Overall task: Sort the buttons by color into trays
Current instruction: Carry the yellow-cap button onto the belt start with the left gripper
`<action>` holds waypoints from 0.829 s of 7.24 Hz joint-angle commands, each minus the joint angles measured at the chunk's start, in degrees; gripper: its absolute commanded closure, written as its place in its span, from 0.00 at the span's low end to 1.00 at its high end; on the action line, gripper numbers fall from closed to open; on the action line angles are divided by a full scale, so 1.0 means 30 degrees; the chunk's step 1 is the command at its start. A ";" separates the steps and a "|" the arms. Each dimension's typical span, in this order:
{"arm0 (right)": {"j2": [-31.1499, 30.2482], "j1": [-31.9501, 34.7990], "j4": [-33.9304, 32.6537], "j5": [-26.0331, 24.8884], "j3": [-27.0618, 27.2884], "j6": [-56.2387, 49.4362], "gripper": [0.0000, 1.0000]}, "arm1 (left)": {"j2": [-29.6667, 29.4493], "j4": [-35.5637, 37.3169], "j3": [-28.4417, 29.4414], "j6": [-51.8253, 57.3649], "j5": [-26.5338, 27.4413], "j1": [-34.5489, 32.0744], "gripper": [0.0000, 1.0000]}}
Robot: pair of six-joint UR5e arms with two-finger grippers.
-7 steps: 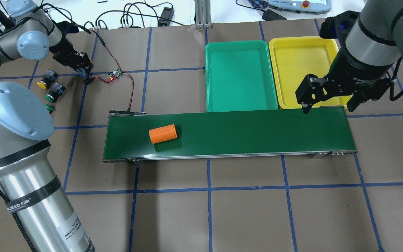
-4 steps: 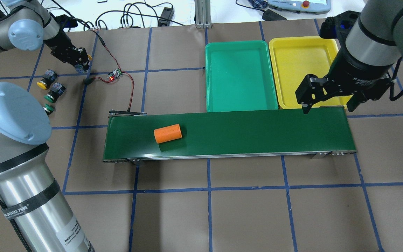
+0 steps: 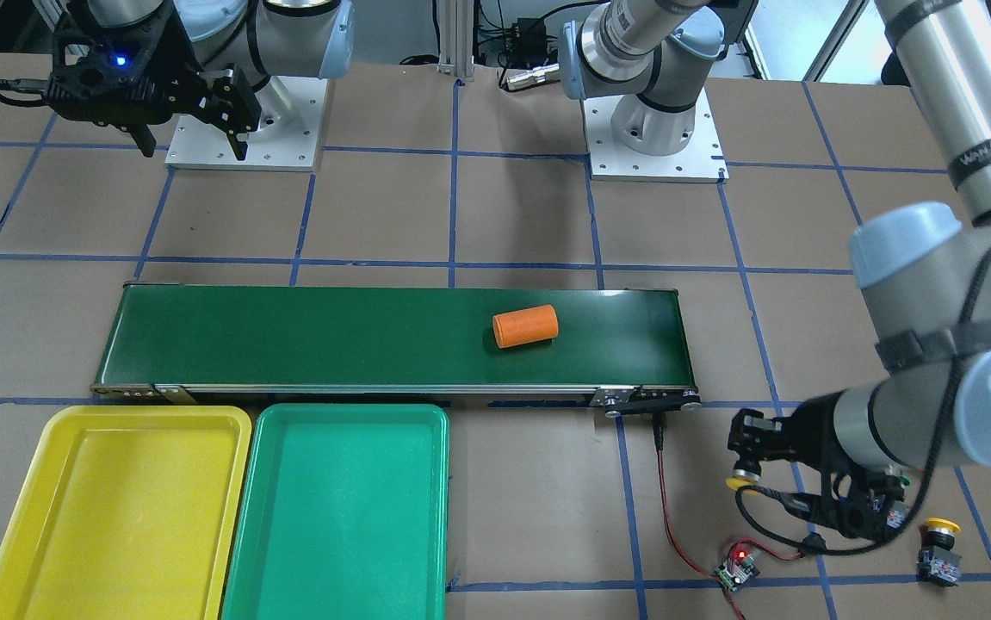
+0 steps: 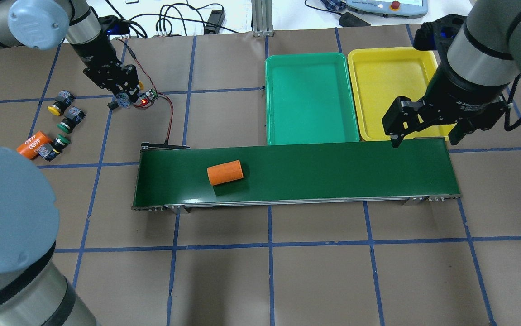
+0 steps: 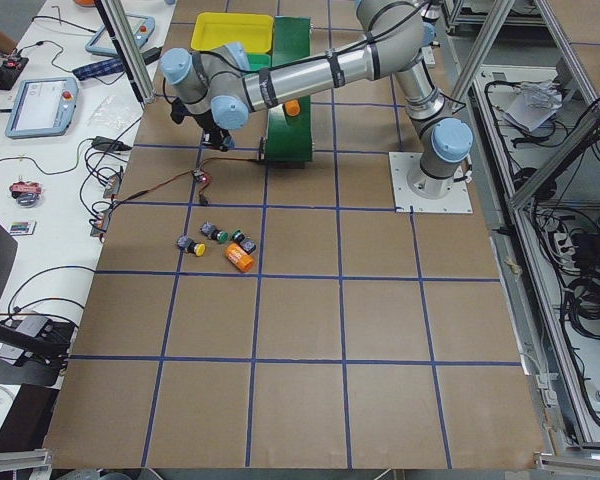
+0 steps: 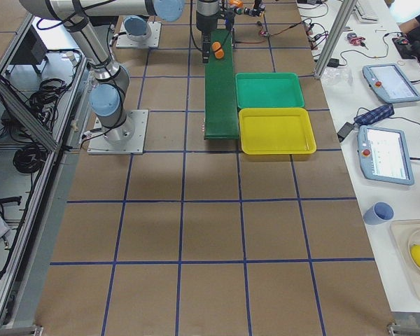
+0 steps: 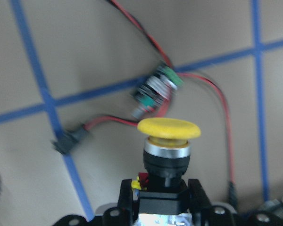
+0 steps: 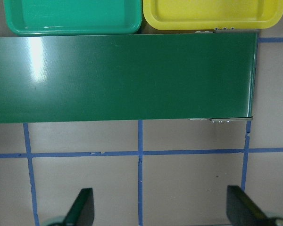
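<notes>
Left gripper point(image 7: 160, 200) was clamped on the black body of a yellow button point(image 7: 168, 141), fingers point(image 7: 198, 193) against its two sides, cap pointing away from the wrist. From overhead the left gripper point(image 4: 123, 94) hung over the brown table cover just beside a small circuit board point(image 4: 148, 96) with a red light lit. A red wire point(image 4: 169, 115) ran from the board to the near end of the conveyor belt point(image 4: 332, 172). The held button was clear of the table. The loose yellow button point(image 4: 55, 107) lay well to the left of the gripper. The first green button point(image 4: 66, 123) was just below it and the second green button point(image 4: 61, 140) lower again. That last one's body was touching an orange cylinder marked 4680 point(image 4: 31, 143). A plain orange cylinder point(image 4: 225, 172) lay on its side on the belt, left of the middle. Right gripper point(image 4: 424, 136) hovered over the belt's far right end, jaws spread wide and holding nothing. The wrist view showed its fingers point(image 8: 80, 209) well apart over bare table. The green tray point(image 4: 310, 97) and yellow tray point(image 4: 387, 81) sat side by side against the belt's far edge. No button was in either.
</notes>
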 commanded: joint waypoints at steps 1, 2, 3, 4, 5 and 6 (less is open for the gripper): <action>-0.0006 -0.0001 0.0012 -0.0016 0.0001 -0.0089 0.00 | 0.4298 0.1737 -0.6470 -0.3741 -0.0047 -0.0451 1.00; 0.0023 -0.0001 -0.0017 -0.0016 0.0001 -0.0089 0.00 | 0.5243 0.2943 -0.8412 -0.5679 -0.0107 -0.0655 1.00; -0.0006 -0.0001 0.0012 0.0013 0.0001 0.0027 0.00 | 0.5311 0.4608 -0.9330 -0.7293 -0.0078 -0.1295 1.00; 0.0052 -0.0001 -0.0017 -0.0016 0.0001 0.0028 0.00 | 0.5050 0.5698 -0.9311 -0.7716 -0.0136 -0.1853 1.00; 0.0053 -0.0001 -0.0046 -0.0016 0.0001 -0.0088 0.00 | 0.4874 0.5766 -0.9542 -0.7865 -0.0079 -0.2148 1.00; 0.0024 -0.0001 -0.0046 -0.0016 0.0001 -0.0089 0.00 | 0.4872 0.5767 -0.9574 -0.7663 -0.0078 -0.2209 1.00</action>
